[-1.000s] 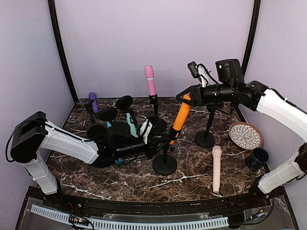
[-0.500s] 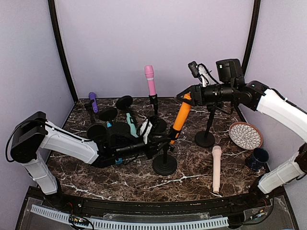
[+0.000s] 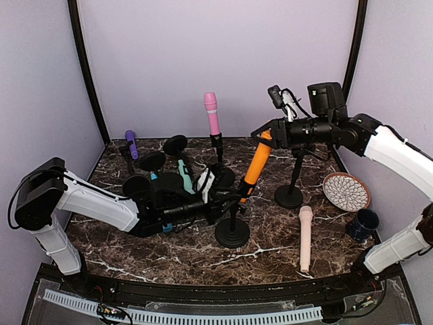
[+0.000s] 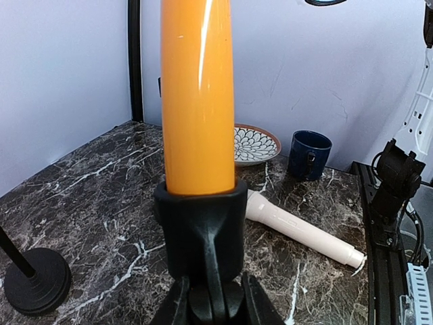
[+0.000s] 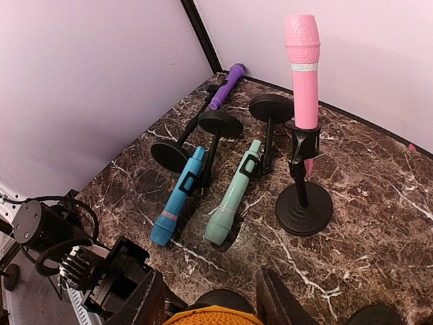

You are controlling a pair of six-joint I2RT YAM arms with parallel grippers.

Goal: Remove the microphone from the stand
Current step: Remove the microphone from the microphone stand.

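— What do the arms look like?

— Both alike. The left arm [image 3: 95,202] and the right arm [image 3: 396,152] wear smooth white shells on the long links, with black blocks at the joints.

— And at the ends?

— Mostly black. The right tool [image 5: 210,298] has two dark, flat-sided fingers [image 5: 145,301]; the left tool [image 4: 215,305] looks the same. A boxy black housing [image 3: 323,98] tops the right wrist, with thin cables [image 3: 287,103] looped beside it.

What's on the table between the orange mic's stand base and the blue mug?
A cream microphone lies flat between stand base and blue mug; top view shows it.
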